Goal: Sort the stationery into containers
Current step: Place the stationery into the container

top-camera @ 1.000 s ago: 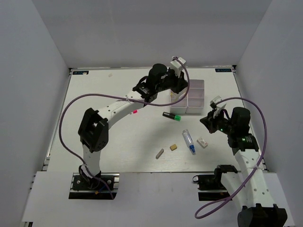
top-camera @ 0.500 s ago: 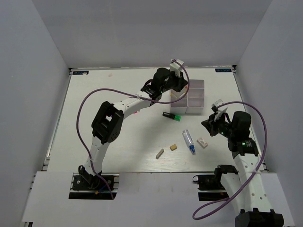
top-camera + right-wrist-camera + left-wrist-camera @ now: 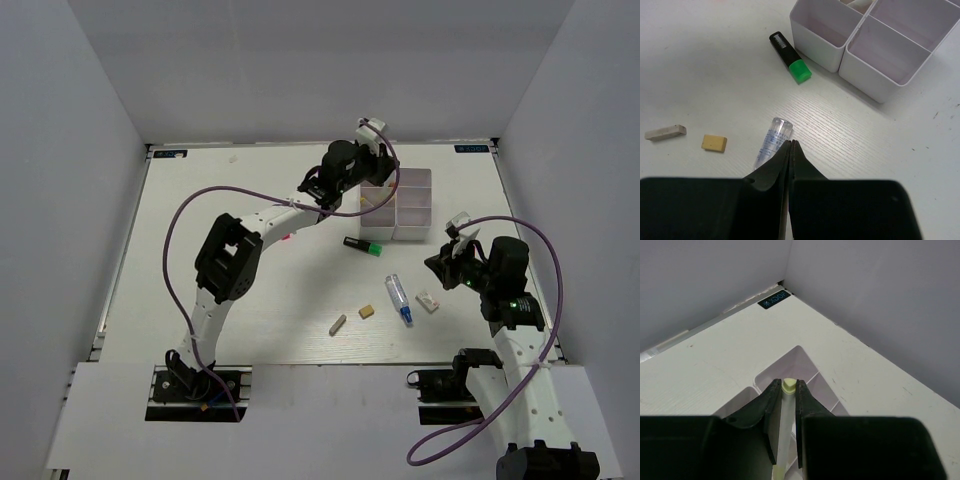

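My left gripper (image 3: 787,384) is shut on a pale stick (image 3: 785,410) with a yellowish end, held over the white six-compartment box (image 3: 807,365). From above, that gripper (image 3: 380,183) hangs at the box's (image 3: 416,182) left side. My right gripper (image 3: 791,142) is shut and empty, just above the blue-tipped clear tube (image 3: 772,136). Loose on the table lie a green-ended black marker (image 3: 362,245), the tube (image 3: 398,298), a white eraser (image 3: 427,300), a tan eraser (image 3: 367,311) and a grey eraser (image 3: 338,324). A pink marker end (image 3: 284,237) peeks out from under the left arm.
The box (image 3: 875,55) stands at the back right, near the rear wall. The green marker (image 3: 790,63) lies close to its near-left corner. Purple cables loop off both arms. The right gripper (image 3: 443,262) hovers just right of the tube.
The left arm stretched out and carried the pale stick slightly further over the box. The right arm shifted a little to the right, then stayed still.
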Tool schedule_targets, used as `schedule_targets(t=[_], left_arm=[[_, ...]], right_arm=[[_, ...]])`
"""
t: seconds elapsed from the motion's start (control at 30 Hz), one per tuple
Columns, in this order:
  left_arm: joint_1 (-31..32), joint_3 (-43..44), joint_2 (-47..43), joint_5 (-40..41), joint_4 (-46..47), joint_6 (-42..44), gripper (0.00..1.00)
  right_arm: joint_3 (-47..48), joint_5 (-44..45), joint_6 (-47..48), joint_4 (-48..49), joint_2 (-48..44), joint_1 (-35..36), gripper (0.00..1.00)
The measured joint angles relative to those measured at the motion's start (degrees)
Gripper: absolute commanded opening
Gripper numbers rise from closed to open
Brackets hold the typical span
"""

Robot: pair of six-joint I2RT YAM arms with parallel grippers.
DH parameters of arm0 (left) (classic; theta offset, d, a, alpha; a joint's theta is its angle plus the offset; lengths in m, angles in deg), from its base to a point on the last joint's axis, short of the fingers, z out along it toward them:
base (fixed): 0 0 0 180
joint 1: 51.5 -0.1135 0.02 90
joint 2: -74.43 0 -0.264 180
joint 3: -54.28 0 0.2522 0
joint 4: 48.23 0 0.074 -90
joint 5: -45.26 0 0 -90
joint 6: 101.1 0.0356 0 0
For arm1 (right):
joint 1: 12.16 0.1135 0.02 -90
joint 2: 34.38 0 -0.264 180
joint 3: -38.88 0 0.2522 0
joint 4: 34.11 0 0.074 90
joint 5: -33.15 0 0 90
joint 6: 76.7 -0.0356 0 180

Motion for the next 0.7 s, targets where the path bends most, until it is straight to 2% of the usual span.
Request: schedule_targets(t=[0.23,0.27,0.33,0.37,0.4,0.47,0.5,0.7], left_arm=[[-0.02,1.86,2.73,4.20,-1.92,3.19,0.00],[-0.02,2.03,3.15,4.48,-2.19,3.52,0.04],[-0.02,2.16,3.98,4.85,-3.26,3.96,0.21],[-0.02,2.16,4.31,4.90,-3.82,4.09,0.30],[-0.04,2.14,4.48,4.96,-4.17,4.28,0.49],[-0.13,1.90,4.59,4.96,-4.42,4.52,0.56],[-0.13,1.73,4.52,4.92,-4.22,4.44,0.63],[-0.28,0.57,3.61,4.22,-2.84,3.74,0.75]], right_arm=[[0.00,-0.02,-0.02,0.00,0.00,0.00,0.00],[0.00,-0.02,-0.02,0.00,0.00,0.00,0.01],[0.00,-0.04,-0.20,0.00,0.00,0.00,0.21],[0.00,-0.09,-0.31,0.00,0.02,0.00,0.34],[0.00,-0.17,-0.33,0.00,0.02,0.00,0.47],[0.00,-0.37,-0.33,0.00,0.02,0.00,0.53],[0.00,-0.50,0.04,0.02,0.09,0.00,0.55],[0.02,-4.92,4.28,-1.42,2.32,0.02,0.58]])
